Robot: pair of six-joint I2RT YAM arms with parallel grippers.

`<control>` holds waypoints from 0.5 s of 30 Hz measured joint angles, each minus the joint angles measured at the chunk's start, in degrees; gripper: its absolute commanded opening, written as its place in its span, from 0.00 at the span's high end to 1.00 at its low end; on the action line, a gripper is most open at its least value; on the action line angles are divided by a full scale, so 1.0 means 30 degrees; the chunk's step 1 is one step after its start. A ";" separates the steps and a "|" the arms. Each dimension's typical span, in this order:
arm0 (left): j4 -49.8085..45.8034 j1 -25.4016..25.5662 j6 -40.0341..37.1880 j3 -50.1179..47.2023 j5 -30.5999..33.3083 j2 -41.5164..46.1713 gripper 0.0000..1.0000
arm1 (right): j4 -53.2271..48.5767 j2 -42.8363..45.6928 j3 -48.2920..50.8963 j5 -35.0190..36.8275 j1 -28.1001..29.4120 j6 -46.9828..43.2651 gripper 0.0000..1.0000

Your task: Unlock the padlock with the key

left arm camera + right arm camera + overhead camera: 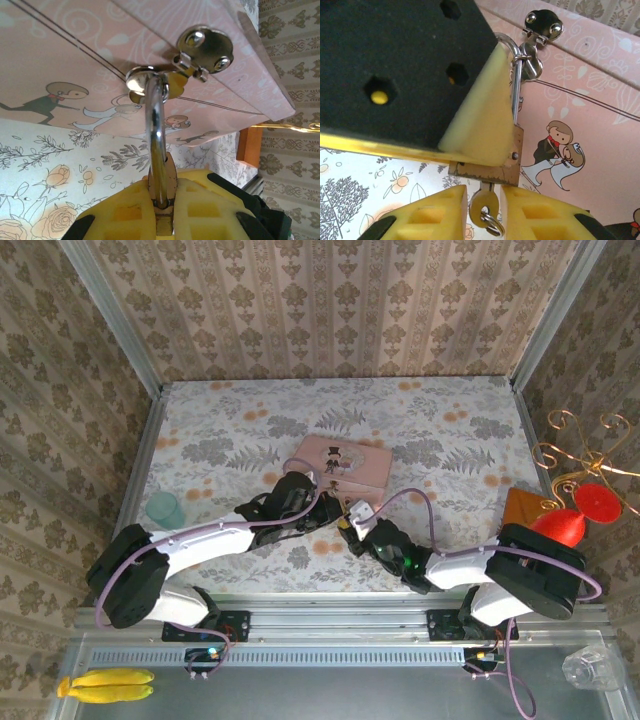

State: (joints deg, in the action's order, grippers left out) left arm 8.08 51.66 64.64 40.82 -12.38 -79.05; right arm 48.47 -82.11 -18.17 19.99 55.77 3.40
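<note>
No readable text, label, brand, number or sign in any view, pink tin (345,462) bearing only cartoon bride-and-groom drawings and pale swirls, padlock (492,162) body too blurred to make out any marking

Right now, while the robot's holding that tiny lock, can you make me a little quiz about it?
1. True or false: the key sits in the bottom of the padlock.
2. Which fingers clamp the padlock's body? A. left fingers B. right fingers C. neither
3. Fill in: the shackle hooks through the clasp on the pink ____.
Key: 1 true; 2 A; 3 tin.
</note>
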 measured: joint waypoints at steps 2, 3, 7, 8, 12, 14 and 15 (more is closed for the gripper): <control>0.0022 -0.0015 0.0000 0.0029 0.0007 -0.0080 1.00 | -0.0393 0.0007 -0.0182 0.0204 0.0000 0.0423 0.76; 0.0117 -0.0015 0.0000 0.0044 0.0000 -0.0160 1.00 | -0.0539 0.0007 -0.0226 0.0284 0.0000 0.0568 0.78; 0.0554 -0.0015 0.0007 0.0066 -0.0058 -0.0539 1.00 | -0.1472 0.0044 -0.0539 0.0510 0.0000 0.1443 0.82; 0.0561 -0.0015 0.0007 0.0066 -0.0051 -0.0568 1.00 | -0.1734 0.0066 -0.0641 0.0525 0.0000 0.1647 0.83; 0.0576 -0.0073 0.0007 0.0066 -0.0029 -0.0568 1.00 | -0.2331 0.0168 -0.0896 0.0546 0.0000 0.2426 0.85; 0.0583 -0.0109 0.0000 0.0058 -0.0087 -0.0568 1.00 | -0.2441 0.0211 -0.0918 0.0546 0.0000 0.2732 0.86; 0.0583 -0.0109 0.0007 0.0066 -0.0087 -0.0568 1.00 | -0.2528 0.0262 -0.0918 0.0532 0.0000 0.2958 0.85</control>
State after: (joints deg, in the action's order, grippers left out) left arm 9.82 51.33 64.66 41.01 -12.64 -80.75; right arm 40.88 -81.32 -20.93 21.58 55.77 12.27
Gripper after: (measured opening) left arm 0.113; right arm 0.148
